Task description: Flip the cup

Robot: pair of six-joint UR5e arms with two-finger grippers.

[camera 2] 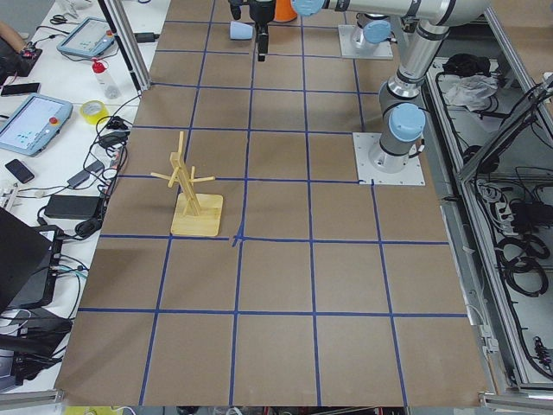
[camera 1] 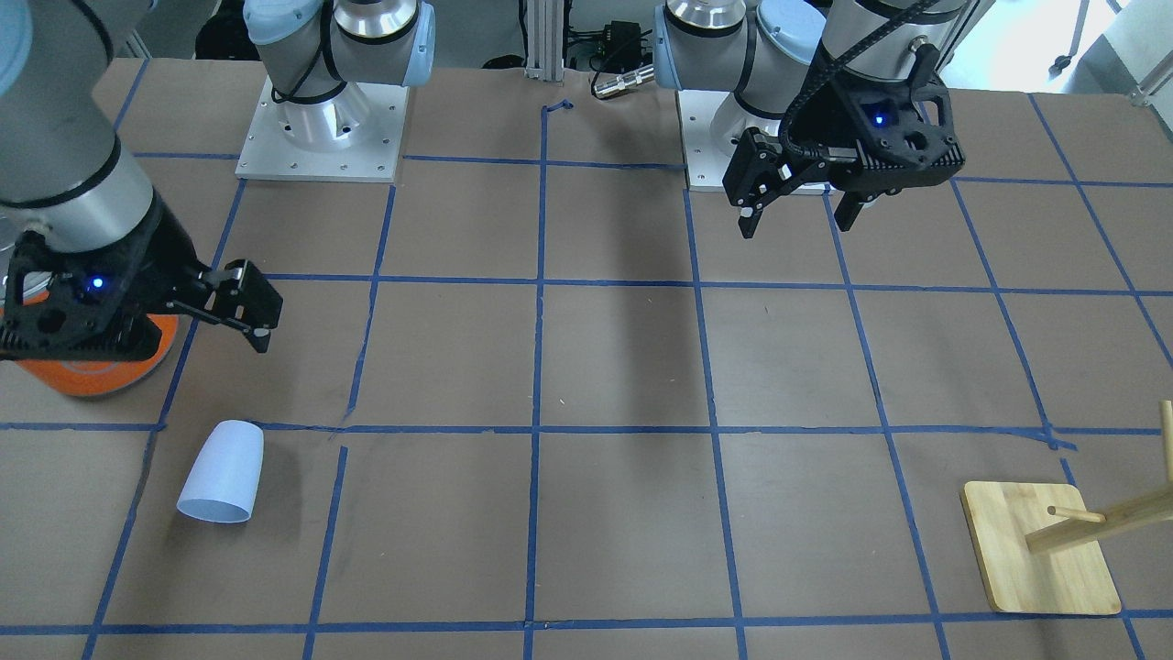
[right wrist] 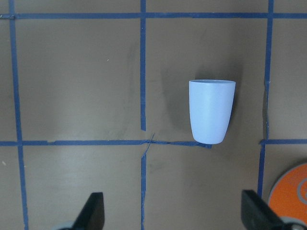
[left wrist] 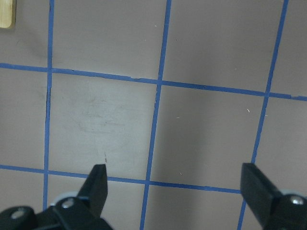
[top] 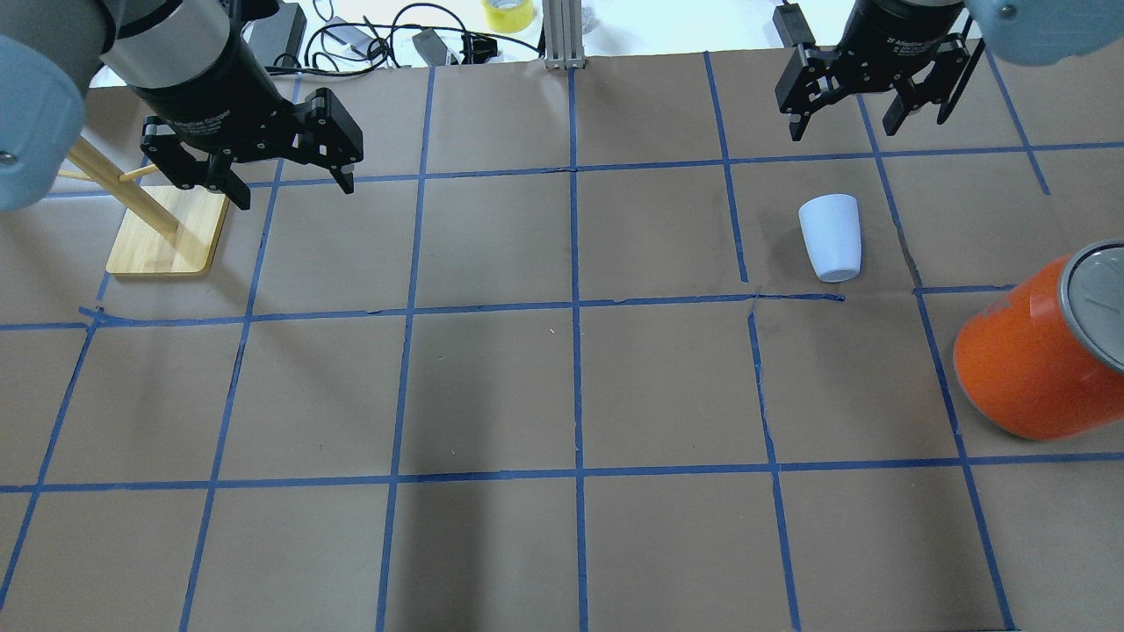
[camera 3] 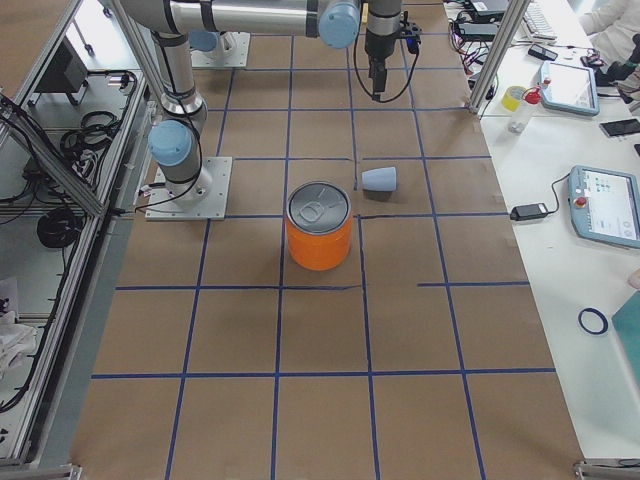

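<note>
Right pincer (top: 843, 132) hangs spread, pointing down, near the toppled cup (top: 832, 235).

Cup (top: 831, 235): smooth matt plastic. Tabletop (top: 492, 386): matt brown paper. Can (top: 1019, 360) glossy, metal lid (top: 1098, 303). Stand (top: 167, 241) wood. My right claw (top: 845, 130): matt blk plastic.

One cup (top: 832, 237), one orange can (top: 1023, 369), one wooden rack (top: 162, 250), two hands (top: 294, 192) (top: 844, 130).

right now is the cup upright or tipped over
Tipped over: the cup lies on its side, wide rim pointing away from the robot, narrow base toward it.
</note>
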